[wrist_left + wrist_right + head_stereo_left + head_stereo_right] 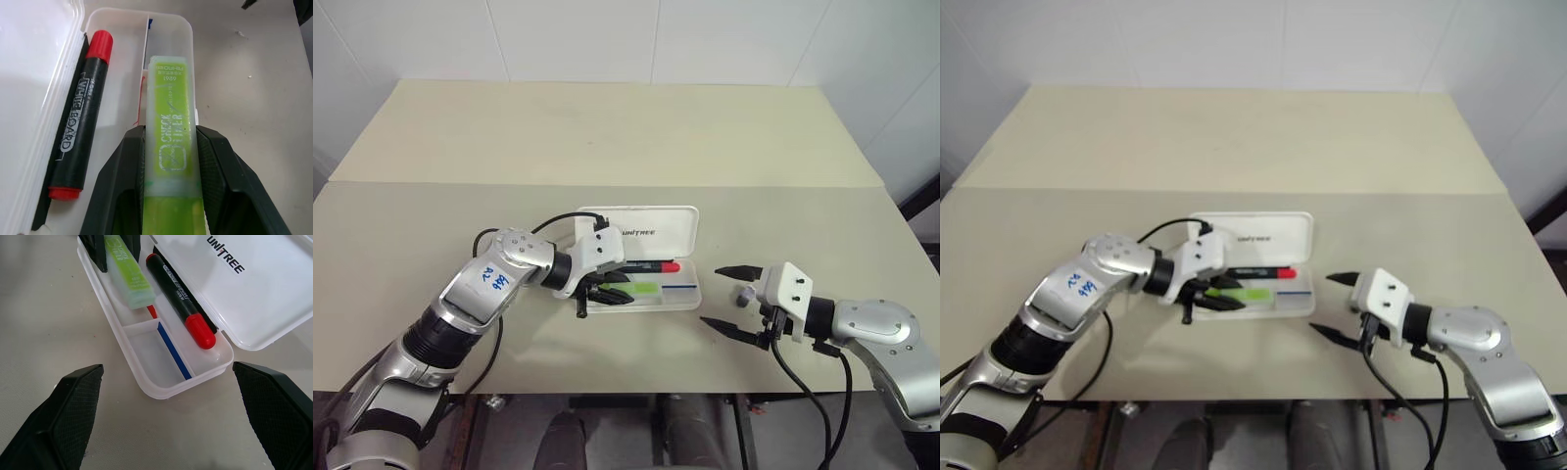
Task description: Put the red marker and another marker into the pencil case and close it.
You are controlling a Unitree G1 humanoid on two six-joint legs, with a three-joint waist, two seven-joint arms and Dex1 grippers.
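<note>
In the head views, the case (646, 260) lies open on the table (607, 147), lid laid flat on the far side, and the left gripper (607, 292) reaches into the tray with its fingers closed around the green marker (643, 289); the red marker (646, 266) lies just beyond those fingers, along the hinge side. The right gripper (732, 304) hovers near the case's other end, spread wide and holding nothing. In the left wrist view, the green marker (172, 142) sits between both fingers (117, 186), its long axis running straight out along them, clear end pointing away toward the tray's far end; whether it already rests on the tray floor I cannot tell. The red marker (80, 117) lies parallel beside the finger on that side, red cap pointing the same way. In the right wrist view, the tray's small end compartment, with its blue stripe (173, 350), sits nearest the open fingers (63, 416), and both markers point toward them. Both markers look light, stiff and smooth, so a mid-barrel pinch suits them. The case looks like thin hard plastic, likely to slide, so the lid is best taken at its free long edge.
</note>
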